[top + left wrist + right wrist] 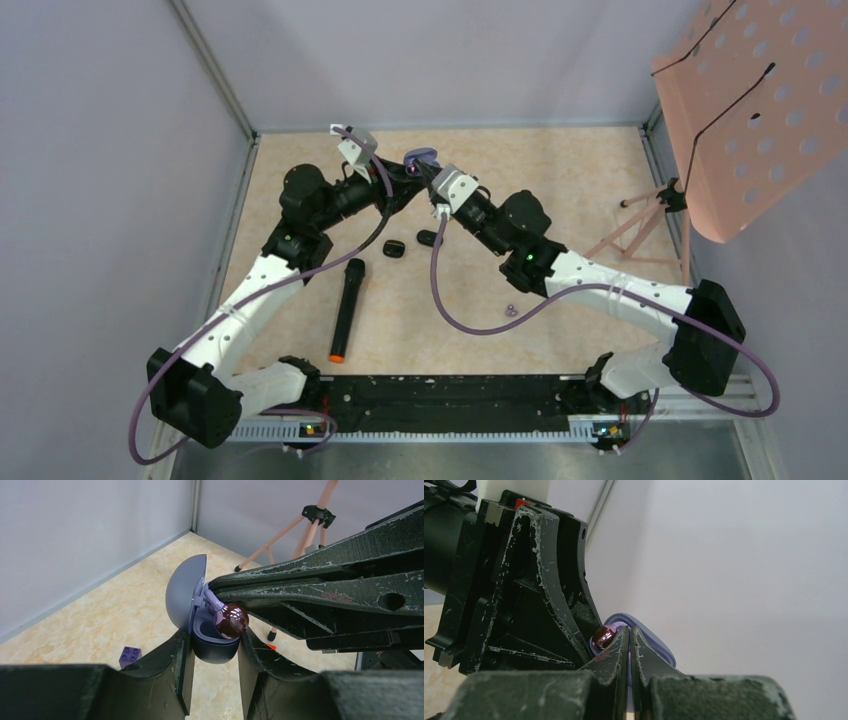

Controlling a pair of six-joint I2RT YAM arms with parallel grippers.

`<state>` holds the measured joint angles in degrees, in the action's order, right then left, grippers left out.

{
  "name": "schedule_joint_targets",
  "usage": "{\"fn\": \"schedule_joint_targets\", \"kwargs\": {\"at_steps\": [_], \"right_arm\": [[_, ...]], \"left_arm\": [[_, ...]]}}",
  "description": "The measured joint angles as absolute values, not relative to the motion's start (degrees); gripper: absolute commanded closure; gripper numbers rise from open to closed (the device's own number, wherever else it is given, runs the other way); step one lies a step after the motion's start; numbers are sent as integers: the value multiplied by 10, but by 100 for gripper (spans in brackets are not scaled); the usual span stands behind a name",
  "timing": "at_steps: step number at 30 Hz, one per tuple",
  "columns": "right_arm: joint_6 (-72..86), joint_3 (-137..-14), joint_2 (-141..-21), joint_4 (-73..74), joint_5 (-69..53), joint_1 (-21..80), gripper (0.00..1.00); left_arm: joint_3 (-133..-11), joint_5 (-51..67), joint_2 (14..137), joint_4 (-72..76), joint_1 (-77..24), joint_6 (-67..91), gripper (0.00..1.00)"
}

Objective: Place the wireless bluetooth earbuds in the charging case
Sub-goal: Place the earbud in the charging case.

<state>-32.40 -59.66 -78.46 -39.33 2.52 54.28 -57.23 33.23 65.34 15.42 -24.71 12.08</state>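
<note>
We see the two arms meeting at the upper centre of the top view, above the tan marbled table (pixel 560 200). The left gripper (pixel 214 646) grips the charging case (pixel 182 595). Its two fingers (pixel 180 665) press against either side of the case's dark blue-grey base, in the middle of the left wrist frame. The case's lid stands open, swung up to the left of the base.

The right gripper (pixel 630 635) reaches in from the right of that frame, its jaws closed and pressing against the pale lilac stem of an earbud (pixel 231 620). The earbud's glossy dark purple dome sits at the right rim of the case's hollow and touches it. We cannot tell whether it is seated in its pocket. In the right wrist view the dome shows just left of the closed fingertips, with the case's pale edge behind them.

Lower in the top view, just below the grippers, two small black pieces (pixel 392 248) lie near each other on the table, the other one (pixel 427 238) up and to the right. A black microphone (pixel 346 310) with an orange end lies left of centre. A tiny pale purple ring (pixel 511 311) rests right of centre. In the left wrist view a purple toy brick (pixel 130 655) sits on the table at lower left. A salmon-pink perforated music stand (pixel 760 110) fills the upper right corner of the top view.
</note>
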Motion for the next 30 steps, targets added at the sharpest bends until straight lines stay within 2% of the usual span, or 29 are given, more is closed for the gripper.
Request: {"fn": "schedule_joint_targets", "kwargs": {"at_steps": [25,30], "right_arm": [[-329,-597,-784,-371,26,543,100],[-331,-597,-784,-368,30,543,88]], "left_arm": [[-572,312,654,151,-247,118,100],[-572,312,654,149,-247,117,100]]}}
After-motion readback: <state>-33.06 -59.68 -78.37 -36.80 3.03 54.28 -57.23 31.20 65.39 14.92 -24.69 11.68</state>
